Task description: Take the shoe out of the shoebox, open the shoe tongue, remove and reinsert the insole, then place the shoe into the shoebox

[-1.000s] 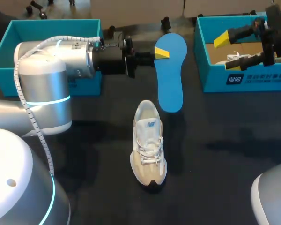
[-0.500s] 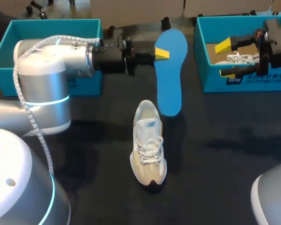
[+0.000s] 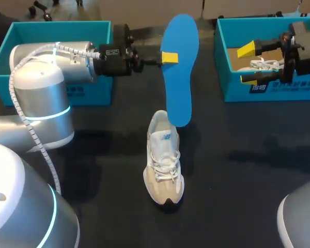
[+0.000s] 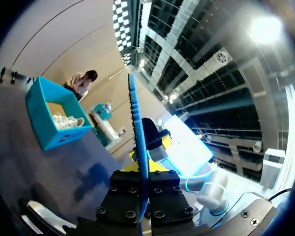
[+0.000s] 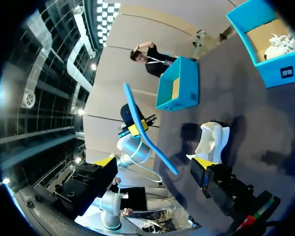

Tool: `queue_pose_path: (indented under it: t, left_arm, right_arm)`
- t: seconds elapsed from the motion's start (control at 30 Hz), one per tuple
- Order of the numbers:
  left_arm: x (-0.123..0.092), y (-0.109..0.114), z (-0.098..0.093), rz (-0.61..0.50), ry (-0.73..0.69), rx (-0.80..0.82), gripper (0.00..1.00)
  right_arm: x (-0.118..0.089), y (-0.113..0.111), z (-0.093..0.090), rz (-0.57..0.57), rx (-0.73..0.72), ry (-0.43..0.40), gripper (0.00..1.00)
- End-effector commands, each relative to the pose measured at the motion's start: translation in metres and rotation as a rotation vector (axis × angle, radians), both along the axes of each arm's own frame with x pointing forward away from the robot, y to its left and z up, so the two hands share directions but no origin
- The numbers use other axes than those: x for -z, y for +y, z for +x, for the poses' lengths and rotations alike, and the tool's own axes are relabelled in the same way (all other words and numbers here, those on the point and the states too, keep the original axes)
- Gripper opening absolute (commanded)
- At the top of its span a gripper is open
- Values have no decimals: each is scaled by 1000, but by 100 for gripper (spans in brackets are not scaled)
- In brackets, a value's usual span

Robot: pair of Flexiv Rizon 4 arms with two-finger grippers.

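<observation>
Head view shows the insole (image 3: 180, 67) as a plain bright-blue sole shape, broad and rounded at one end and narrower at the other. It is held clear of the table (image 3: 248, 181). The left gripper (image 3: 169, 58) has its fingers clamped on the insole's edge, nearer the broad end. The long axis runs from the far side toward the near side. The broad end points away and the narrow end hangs over the heel of the shoe (image 3: 164, 163).

In the right wrist view the insole (image 5: 150, 130) slants, and its low end is apart from the shoe (image 5: 212, 140). In the left wrist view the insole (image 4: 137, 137) is seen edge-on, rising straight out from between the fingers.

The shoe is a white and beige sneaker with white laces and a dark toe. It stands upright at mid-table, lengthwise, with its toe toward the near edge.

The right gripper (image 3: 248, 64) hangs over the right box (image 3: 279, 88) with its yellow tips well apart and nothing between them. That teal box holds a second shoe (image 3: 259, 64). The left box (image 3: 51, 28), also teal, stands behind the left arm.
</observation>
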State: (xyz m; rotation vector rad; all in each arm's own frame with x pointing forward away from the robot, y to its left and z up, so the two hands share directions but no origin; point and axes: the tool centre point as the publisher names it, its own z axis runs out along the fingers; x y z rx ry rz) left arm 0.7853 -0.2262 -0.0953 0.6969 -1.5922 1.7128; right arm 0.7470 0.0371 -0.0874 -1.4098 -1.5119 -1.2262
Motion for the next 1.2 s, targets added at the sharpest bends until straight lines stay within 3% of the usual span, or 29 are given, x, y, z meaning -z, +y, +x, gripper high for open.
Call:
queue_pose_path:
  t: [0.03, 0.17, 0.4, 0.77, 0.97, 1.2]
  left_arm:
    - [2, -2, -3, -150, -429, -217, 0]
    - [0, -3, -1, -233, -583, -296, 0]
    - [-1, -2, -1, -307, -837, -258, 0]
    - [8, 3, -3, -305, -1249, -118, 0]
    - [7, 6, 0, -300, -1341, -115, 0]
    - [6, 6, 1, -299, -1333, -125, 0]
  right_arm:
    - [3, 4, 3, 14, 2, -4, 100]
    - [5, 5, 3, 17, 2, -3, 100]
    - [6, 5, 3, 18, 6, -2, 100]
    - [8, 6, 2, 19, 11, -2, 100]
    - [8, 6, 3, 18, 13, -2, 100]
    - [8, 7, 4, 18, 14, -1, 100]
